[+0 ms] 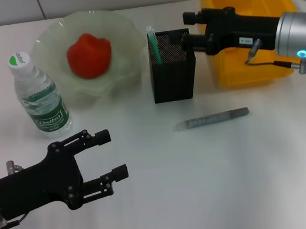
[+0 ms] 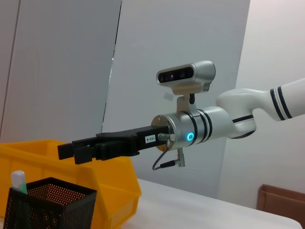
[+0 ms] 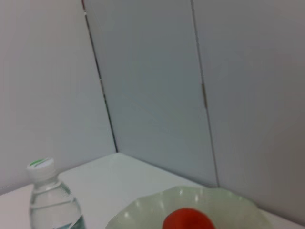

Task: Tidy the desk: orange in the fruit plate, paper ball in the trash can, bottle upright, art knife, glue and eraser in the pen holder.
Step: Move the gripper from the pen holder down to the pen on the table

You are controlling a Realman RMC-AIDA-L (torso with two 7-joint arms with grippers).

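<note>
We see our right tool (image 1: 185, 30) over the black mesh pen holder (image 1: 173, 71), at its rim; its fingers are spread, and we see nothing in them. A green-and-white stick (image 1: 152, 44) stands inside the holder (probably the glue, we are not sure). So we judge the step in hand is putting a small item into the holder. The grey art knife (image 1: 211, 119) lies flat on the tabletop (image 1: 232, 183), just in front of the holder, and it seems the next thing to take: this calls for lowering onto a thin, flat body and gripping it across its width. Our left tool (image 1: 112, 154) hovers low near the front edge, released, with fingers spread and empty. The bottle (image 1: 39, 100) stands upright beside the fruit plate (image 1: 51, 43), which holds the orange (image 1: 89, 55). The yellow bin (image 1: 245, 26) is to the right of the holder. The tabletop is plain white, and the walls are pale grey panels
</note>
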